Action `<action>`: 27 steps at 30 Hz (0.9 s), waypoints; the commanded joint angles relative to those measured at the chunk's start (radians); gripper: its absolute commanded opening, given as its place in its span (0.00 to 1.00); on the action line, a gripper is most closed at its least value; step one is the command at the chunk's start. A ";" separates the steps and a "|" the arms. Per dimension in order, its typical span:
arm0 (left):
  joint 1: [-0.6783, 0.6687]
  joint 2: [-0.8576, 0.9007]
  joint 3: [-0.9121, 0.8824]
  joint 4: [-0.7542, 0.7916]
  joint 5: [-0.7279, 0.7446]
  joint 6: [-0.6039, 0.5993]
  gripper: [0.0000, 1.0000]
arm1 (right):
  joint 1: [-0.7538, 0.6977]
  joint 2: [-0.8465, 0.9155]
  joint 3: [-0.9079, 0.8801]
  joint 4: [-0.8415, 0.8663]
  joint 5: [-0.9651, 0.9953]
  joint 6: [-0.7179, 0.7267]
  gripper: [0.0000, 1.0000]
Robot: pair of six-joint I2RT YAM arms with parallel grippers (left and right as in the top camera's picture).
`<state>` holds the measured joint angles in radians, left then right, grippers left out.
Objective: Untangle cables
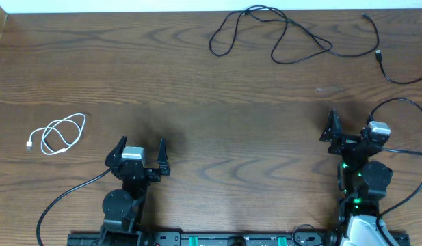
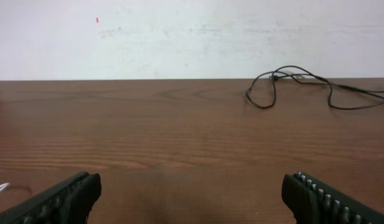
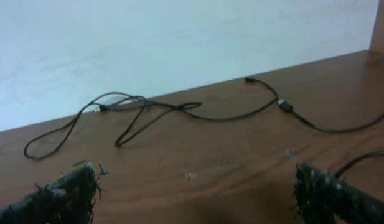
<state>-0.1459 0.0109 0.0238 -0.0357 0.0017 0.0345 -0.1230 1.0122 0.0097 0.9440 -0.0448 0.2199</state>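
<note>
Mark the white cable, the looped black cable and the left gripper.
white cable point(image 1: 58, 134): overhead view, middle of its coil.
black cable point(image 1: 254, 11): overhead view, where its loops cross.
left gripper point(image 1: 141, 143): overhead view, midway between its open fingertips.

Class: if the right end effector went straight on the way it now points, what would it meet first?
Depth is unclear over the brown wooden table, so what comes first straight ahead of the open right end effector can't be told.
</note>
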 commanded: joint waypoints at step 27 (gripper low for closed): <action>-0.002 -0.007 -0.019 -0.038 -0.010 0.014 0.98 | 0.006 -0.627 -0.005 -0.941 0.020 0.008 0.99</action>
<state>-0.1459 0.0105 0.0238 -0.0349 0.0013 0.0345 -0.1230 0.4381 0.0067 0.0551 -0.0299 0.2203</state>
